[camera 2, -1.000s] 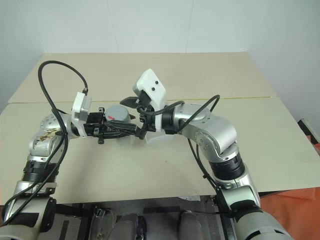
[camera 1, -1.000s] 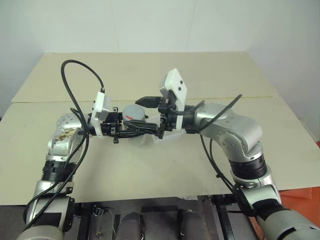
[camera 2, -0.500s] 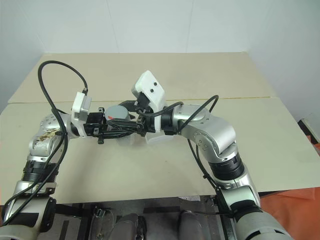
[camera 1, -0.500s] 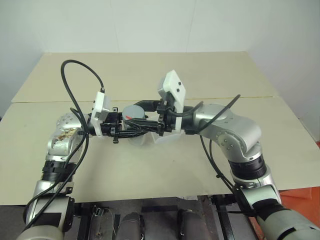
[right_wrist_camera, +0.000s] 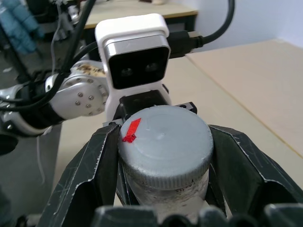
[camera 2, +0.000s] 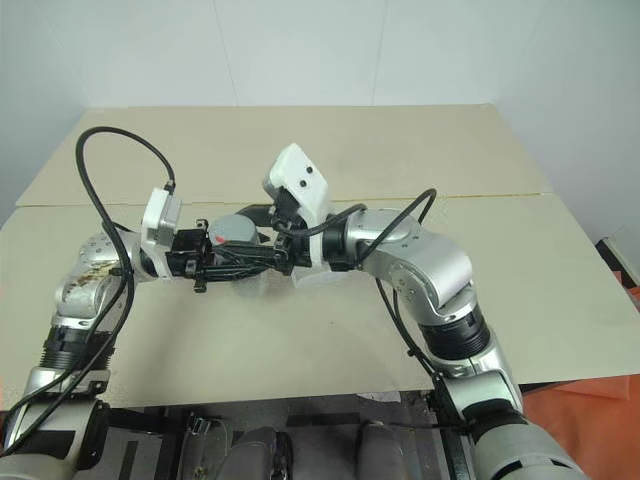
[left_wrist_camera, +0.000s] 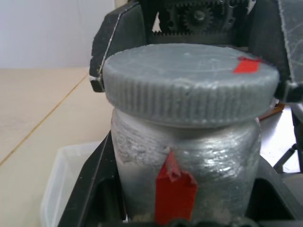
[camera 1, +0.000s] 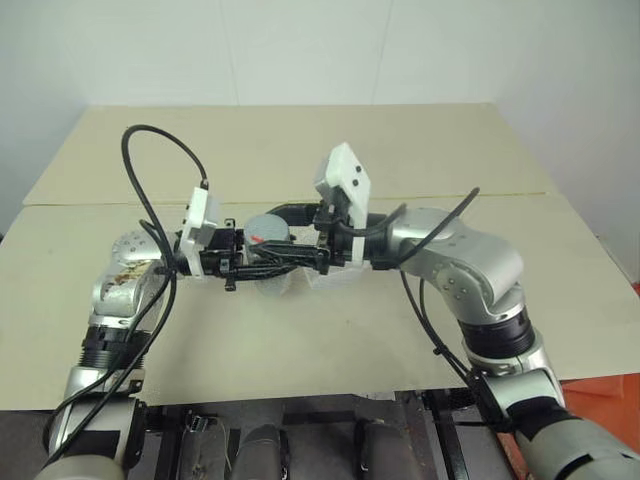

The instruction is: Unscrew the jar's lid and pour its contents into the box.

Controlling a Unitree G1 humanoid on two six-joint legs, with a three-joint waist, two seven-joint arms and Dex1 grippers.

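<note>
Jar (left_wrist_camera: 184, 175) small, rigid, probably light; left gripper (camera 1: 262, 262) clamps its body. Right gripper (right_wrist_camera: 163, 156) pinches ribbed lid (right_wrist_camera: 165, 142) (ridges should resist slipping) above box (left_wrist_camera: 59, 189).

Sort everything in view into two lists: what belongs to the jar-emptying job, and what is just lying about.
Job in hand:
jar, held by the left gripper
lid, clamped by the right gripper
box, under the right gripper

Just there:
table
Nothing else lies loose on the table.
</note>
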